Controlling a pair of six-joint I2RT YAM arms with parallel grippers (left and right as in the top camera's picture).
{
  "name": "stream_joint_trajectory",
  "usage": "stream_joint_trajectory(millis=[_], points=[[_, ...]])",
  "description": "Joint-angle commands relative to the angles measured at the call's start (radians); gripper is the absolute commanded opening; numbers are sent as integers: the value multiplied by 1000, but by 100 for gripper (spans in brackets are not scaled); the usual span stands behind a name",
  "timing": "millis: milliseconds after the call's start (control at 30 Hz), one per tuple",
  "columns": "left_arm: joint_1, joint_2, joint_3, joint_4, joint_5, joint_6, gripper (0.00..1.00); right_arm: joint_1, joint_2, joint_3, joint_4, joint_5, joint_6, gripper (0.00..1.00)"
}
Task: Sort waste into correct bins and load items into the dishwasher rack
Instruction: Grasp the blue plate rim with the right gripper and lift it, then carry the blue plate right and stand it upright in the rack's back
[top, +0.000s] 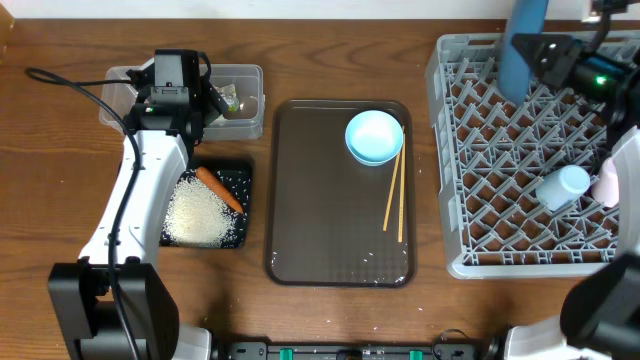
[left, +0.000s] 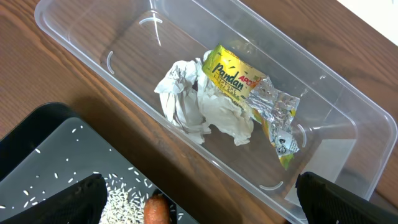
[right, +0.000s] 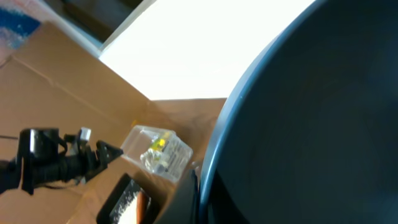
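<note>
Left gripper (left: 199, 200) released wide, over clear plastic rectangular tub (left: 93, 37). Crumpled white tissue (left: 193, 106) and yellow-green printed wrapper (left: 236, 74) lie inside. Right gripper (top: 548, 58) clenched on big dark-blue bowl (top: 522, 50), held on edge above large grey pegged rack (top: 520, 200).

Clear tub (top: 250, 78): left gripper (top: 180, 95) hangs over its left half, jaws wide; the right end is open from above.
Black tray (top: 243, 180): left arm (top: 140, 190) overlaps its left edge.
Serving tray (top: 320, 200): near-left part bare. The light-blue bowl (top: 374, 136) and chopsticks (top: 395, 195) crowd the right side.
Rack (top: 500, 230): dark-blue bowl (top: 522, 50) blocks the far-left corner, and a white cup (top: 563, 186) sits by the right edge.
</note>
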Motion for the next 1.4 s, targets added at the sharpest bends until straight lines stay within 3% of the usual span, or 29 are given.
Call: stream_joint_trajectory(millis=[0,267,367,767,1033,1367], points=[[0,9,0,0,-5,5,99,-23,95,14,108,-143,130,1],[0,9,0,0,-5,5,99,-26,297,14,537,-162,451,1],[0,9,0,0,-5,5,99,-27,330,14,620,-162,520,1],[0,9,0,0,-5,5,99,-128,325,14,615,-211,549,1],[0,9,0,0,-5,5,99,-167,325,14,611,-188,547,27],[0,9,0,0,-5,5,99,-235,323,14,462,-61,483,28]])
